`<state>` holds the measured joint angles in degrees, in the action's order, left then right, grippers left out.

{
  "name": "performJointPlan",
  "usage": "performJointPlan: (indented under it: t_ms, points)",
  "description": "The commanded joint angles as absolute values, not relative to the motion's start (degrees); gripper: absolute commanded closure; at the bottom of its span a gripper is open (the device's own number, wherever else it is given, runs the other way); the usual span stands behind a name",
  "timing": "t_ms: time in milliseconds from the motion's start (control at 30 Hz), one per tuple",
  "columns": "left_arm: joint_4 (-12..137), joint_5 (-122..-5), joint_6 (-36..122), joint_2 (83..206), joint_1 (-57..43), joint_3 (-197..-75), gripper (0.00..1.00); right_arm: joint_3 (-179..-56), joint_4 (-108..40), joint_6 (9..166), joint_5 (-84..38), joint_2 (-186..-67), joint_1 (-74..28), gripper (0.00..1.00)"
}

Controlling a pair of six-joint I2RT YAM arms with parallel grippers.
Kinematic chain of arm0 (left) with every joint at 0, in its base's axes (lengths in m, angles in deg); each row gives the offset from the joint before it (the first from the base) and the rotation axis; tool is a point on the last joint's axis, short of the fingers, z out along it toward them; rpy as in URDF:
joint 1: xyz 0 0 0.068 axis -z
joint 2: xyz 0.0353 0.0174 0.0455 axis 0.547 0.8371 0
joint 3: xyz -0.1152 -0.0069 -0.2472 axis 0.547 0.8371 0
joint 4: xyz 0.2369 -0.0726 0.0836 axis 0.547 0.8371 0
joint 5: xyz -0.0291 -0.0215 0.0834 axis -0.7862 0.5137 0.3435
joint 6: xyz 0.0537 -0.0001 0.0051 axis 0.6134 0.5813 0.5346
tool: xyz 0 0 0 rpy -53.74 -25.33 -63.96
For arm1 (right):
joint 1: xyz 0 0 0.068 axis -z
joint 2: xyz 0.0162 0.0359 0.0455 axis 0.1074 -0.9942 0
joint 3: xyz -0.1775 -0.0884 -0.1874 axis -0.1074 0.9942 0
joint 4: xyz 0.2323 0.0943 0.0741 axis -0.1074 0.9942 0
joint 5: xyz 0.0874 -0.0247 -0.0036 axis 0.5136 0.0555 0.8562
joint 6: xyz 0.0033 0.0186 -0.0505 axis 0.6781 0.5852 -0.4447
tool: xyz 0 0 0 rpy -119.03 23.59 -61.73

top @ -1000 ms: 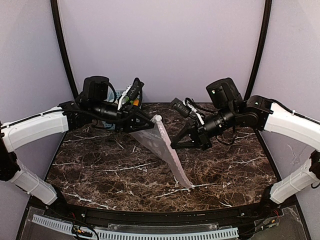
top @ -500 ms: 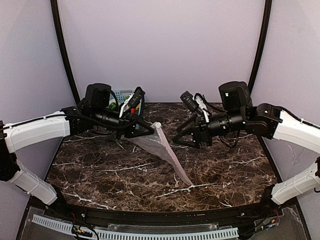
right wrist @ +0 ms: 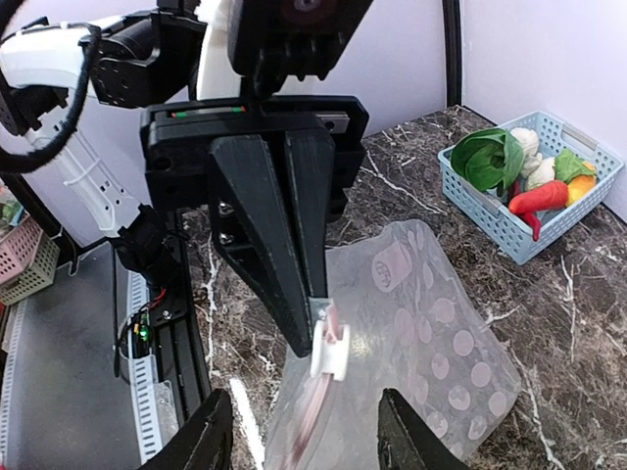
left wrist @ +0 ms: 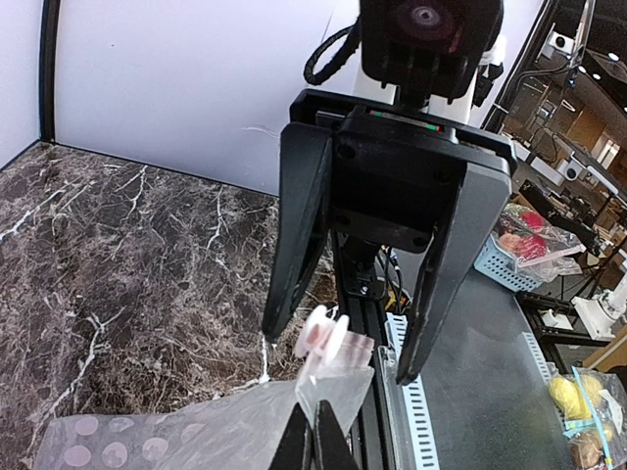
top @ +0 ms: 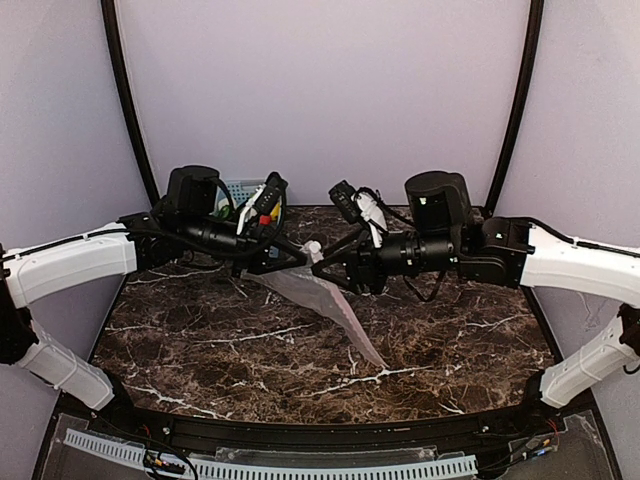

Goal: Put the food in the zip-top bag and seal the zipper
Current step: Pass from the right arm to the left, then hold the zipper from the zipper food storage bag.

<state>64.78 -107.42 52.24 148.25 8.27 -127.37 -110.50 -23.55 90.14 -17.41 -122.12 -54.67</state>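
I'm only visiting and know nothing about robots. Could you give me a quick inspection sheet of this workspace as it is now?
Surface: dark marble table, white veins.
Job's things: bag clear, dotted, hanging from one corner, lower end reaching the table; zipper pinkish, at the held corner; food in the basket, none seen in the bag.
Clutter: nothing seen.
Grippers: left gripper shut on the bag's corner; right gripper open, facing that corner.
Cables: black cables loop at the right wrist.
Surroundings: lilac walls; other baskets off the table.
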Motion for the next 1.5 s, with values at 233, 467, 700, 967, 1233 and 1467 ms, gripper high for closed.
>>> performJointPlan:
  t_ms: [233,467,700,967,1233,1467]
  points:
    - [66.8,-106.9,53.7,146.1,8.6,-126.4,0.99,-111.4,-29.5,90.1,-23.4,-122.3,-55.4,0.58]
    - [66.9,-106.9,53.7,146.3,8.6,-126.5,0.99,-111.7,-29.8,89.7,-23.4,-122.7,-55.4,0.66]
    - [67.0,-106.9,53.7,146.4,8.6,-126.5,0.99,-111.8,-30.3,89.4,-23.4,-123.3,-55.4,0.73]
    - [67.1,-107.0,53.8,146.6,8.7,-126.5,0.99,-111.9,-30.5,89.4,-22.5,-123.7,-55.4,0.75]
    - [67.2,-107.0,53.8,146.7,8.6,-126.5,0.99,-112.4,-30.6,89.6,-21.7,-124.8,-55.4,0.73]
    - [67.2,-107.1,53.8,146.8,8.7,-126.5,0.99,-112.7,-30.7,89.4,-21.7,-124.9,-55.4,0.74]
